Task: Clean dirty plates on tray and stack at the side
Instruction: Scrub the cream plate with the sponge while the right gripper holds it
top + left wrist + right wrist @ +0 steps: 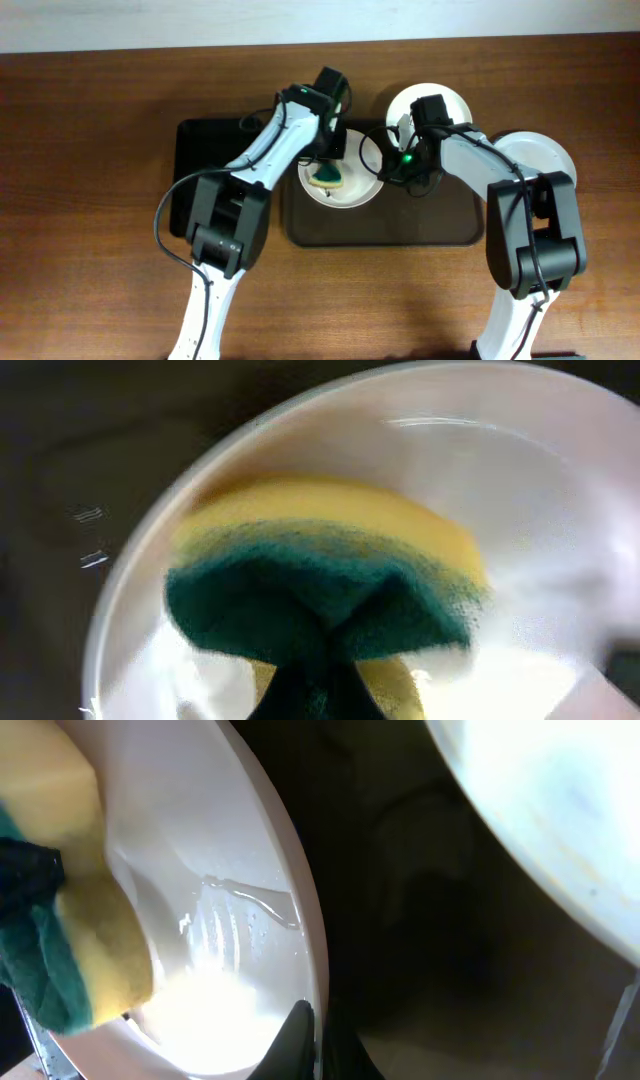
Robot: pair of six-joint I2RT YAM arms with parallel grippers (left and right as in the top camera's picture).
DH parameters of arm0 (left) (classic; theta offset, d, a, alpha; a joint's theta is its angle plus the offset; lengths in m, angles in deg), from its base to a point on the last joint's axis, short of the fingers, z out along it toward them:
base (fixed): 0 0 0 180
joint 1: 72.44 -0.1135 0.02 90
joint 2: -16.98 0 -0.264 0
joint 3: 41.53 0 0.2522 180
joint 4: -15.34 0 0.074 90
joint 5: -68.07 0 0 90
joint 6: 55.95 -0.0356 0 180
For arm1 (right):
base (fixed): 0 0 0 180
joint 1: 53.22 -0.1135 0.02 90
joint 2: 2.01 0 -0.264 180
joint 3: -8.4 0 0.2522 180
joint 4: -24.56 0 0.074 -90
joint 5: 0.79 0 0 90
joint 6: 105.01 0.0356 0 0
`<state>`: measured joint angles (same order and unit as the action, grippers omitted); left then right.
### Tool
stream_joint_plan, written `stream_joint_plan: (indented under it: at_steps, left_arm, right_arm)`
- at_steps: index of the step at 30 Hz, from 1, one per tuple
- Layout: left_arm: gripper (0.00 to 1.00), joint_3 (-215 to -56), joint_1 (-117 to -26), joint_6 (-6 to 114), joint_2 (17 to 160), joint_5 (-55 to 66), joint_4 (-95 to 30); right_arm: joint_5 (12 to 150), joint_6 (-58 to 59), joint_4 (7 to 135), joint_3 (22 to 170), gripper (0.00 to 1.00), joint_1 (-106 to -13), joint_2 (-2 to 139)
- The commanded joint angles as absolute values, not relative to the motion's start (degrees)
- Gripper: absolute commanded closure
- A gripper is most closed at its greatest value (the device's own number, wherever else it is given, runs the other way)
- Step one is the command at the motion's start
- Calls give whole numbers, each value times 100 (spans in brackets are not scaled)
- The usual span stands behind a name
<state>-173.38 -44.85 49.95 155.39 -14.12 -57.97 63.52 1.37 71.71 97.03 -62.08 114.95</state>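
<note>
The tray runs long axis left to right. On its left part the round plate lies face up. The left gripper pinches a sponge onto it, and the right gripper clamps its right rim, a grip only the right wrist view shows. A second plate lies beyond.

From overhead, the left arm covers the far-left part of the middle plate on the tray. The right arm hides part of the far plate at the far edge of the table, and part of the right plate toward its right edge. The left wrist view is blurred, and its bottom edge cuts off the left gripper where the sponge is pinched. In the right wrist view both dark fingertips of the right gripper show, one on each side of the middle plate's rim.
</note>
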Motion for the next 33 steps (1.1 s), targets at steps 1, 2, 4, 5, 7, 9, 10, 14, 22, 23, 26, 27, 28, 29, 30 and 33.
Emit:
stream_joint_plan:
  at_steps: [1, 2, 4, 5, 7, 9, 10, 14, 22, 23, 26, 27, 28, 29, 30, 33]
  left_arm:
    - [100, -17375, -4487, 3679, 15681, 641, -5762]
    - [100, -17375, -4500, 3688, 15681, 586, -5758]
    - [100, -17375, -4533, 4027, 15679, 70, -5758]
    - [100, -17375, -4552, 4215, 15681, -260, -5758]
    - [100, -17375, -4601, 4523, 15679, -1049, -5760]
    - [100, -17375, -4611, 4665, 15681, -1455, -5904]
    - [100, -17375, -4611, 4698, 15681, -1527, -6036]
    - [100, -17375, -4607, 5773, 15681, -2985, -6798]
    - [100, -17375, -4686, 3830, 15679, -874, -7190]
    - [100, -17375, -4686, 3334, 15681, -373, -7260]
    - [100, -17375, -4673, 1876, 15681, 715, -7797]
    - [100, -17375, -4657, 1614, 15679, 785, -7900]
    - [100, -17375, -4622, 1458, 15681, 770, -7955]
    - [100, -17373, -4596, 1463, 15681, 763, -7918]
    - [100, -17373, -4563, 1467, 15681, 765, -7815]
    - [100, -17371, -4465, 1640, 15681, 733, -7531]
  right_arm:
    - [5982, -1, 7289, 9657, 96, -6247, 11574]
    - [5932, 1, 7348, 9646, 96, -6247, 11574]
    - [5781, 3, 7372, 9546, 96, -6247, 11574]
    - [5659, 3, 7372, 9473, 96, -6247, 11574]
    - [5467, 25, 7370, 9320, 96, -6247, 11574]
    - [5464, 45, 7359, 9275, 96, -6245, 11574]
    - [5467, 47, 7339, 9275, 96, -6247, 11574]
    - [5469, 45, 7335, 9275, 96, -6247, 11574]
    - [5467, 45, 7298, 9275, 96, -6247, 11574]
    - [5467, 45, 7296, 9275, 96, -6245, 11574]
    - [5434, 45, 7195, 9275, 96, -6245, 11574]
    - [5416, 45, 7180, 9275, 96, -6245, 11574]
    - [5381, 45, 7158, 9275, 96, -6245, 11574]
    - [5379, 45, 7149, 9275, 96, -6247, 11574]
    - [5375, 45, 7147, 9275, 96, -6247, 11574]
    - [5364, 43, 7151, 9275, 96, -6245, 11574]
